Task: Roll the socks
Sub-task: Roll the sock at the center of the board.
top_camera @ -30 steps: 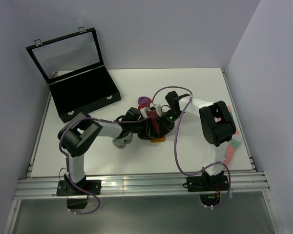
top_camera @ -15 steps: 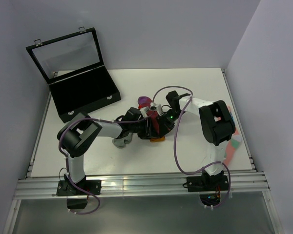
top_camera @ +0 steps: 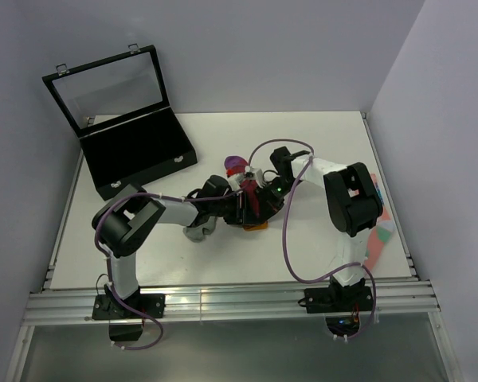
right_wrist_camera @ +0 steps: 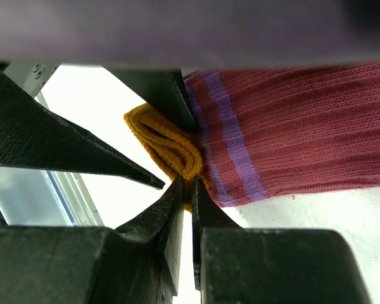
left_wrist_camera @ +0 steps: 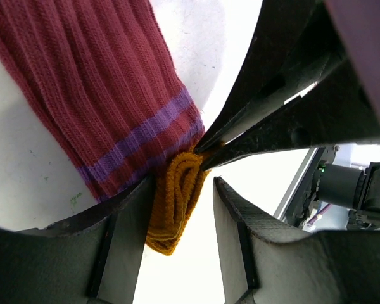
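The long magenta-red sock (top_camera: 251, 199) lies mid-table with its purple heel (top_camera: 237, 166) at the far end and its orange toe (top_camera: 256, 226) folded over. The left wrist view shows its ribbed body (left_wrist_camera: 107, 76) and the folded toe (left_wrist_camera: 174, 202). My left gripper (left_wrist_camera: 182, 185) is open, with the toe between its jaws and resting against one finger (left_wrist_camera: 130, 228). My right gripper (right_wrist_camera: 190, 188) is shut, pinching the orange toe (right_wrist_camera: 168, 145) where it meets the purple stripe. The grey ankle sock (top_camera: 196, 231) lies under my left arm, partly hidden.
An open black case (top_camera: 137, 151) with a glass lid stands at the far left. A salmon-pink sock with teal and white patches (top_camera: 378, 239) lies at the table's right edge, partly behind the right arm. The right arm's purple cable (top_camera: 288, 247) loops over the table.
Both grippers and the sock's toe have shifted very slightly away from the near edge. The grips look the same.
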